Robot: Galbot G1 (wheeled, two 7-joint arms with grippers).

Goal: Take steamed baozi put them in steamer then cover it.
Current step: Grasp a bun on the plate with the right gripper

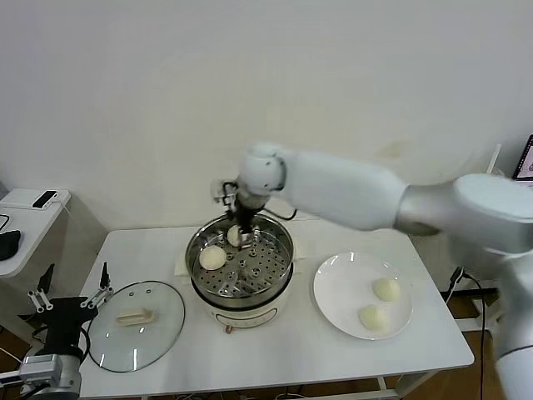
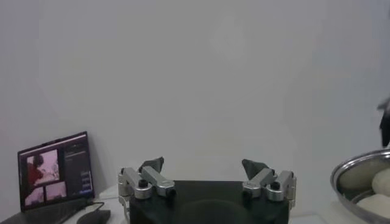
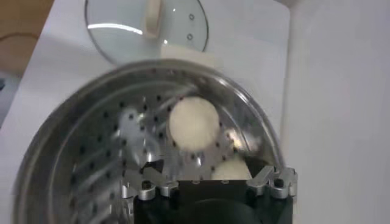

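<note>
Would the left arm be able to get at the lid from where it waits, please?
Probably yes. The lid lies flat on the table, handle up, with nothing on it, and the left gripper waits open high above the table. The right gripper is away over the steamer.

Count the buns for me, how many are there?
4 buns: two in the steamer, one nearer its left wall, one below the open right gripper; two on the white plate and.
</note>
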